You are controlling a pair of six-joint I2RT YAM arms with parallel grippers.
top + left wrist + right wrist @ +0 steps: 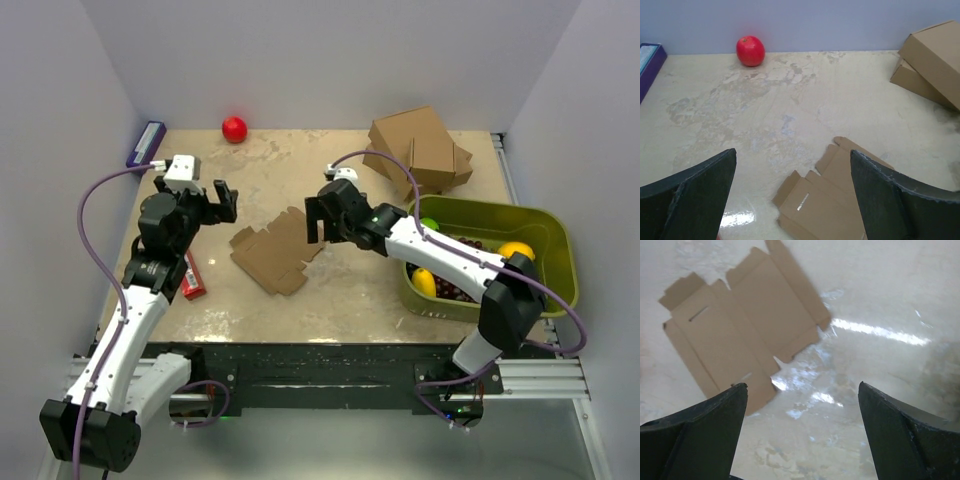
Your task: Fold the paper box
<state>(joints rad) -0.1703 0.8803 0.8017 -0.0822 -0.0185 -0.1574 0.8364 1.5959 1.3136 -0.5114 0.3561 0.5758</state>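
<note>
Lying flat on the counter [300,170] between both arms, paper box [275,250] untouched, left claw [218,203] released, right claw [320,222] released, both hovering

The paper box [275,250] lies flat on the table [290,180].
</note>
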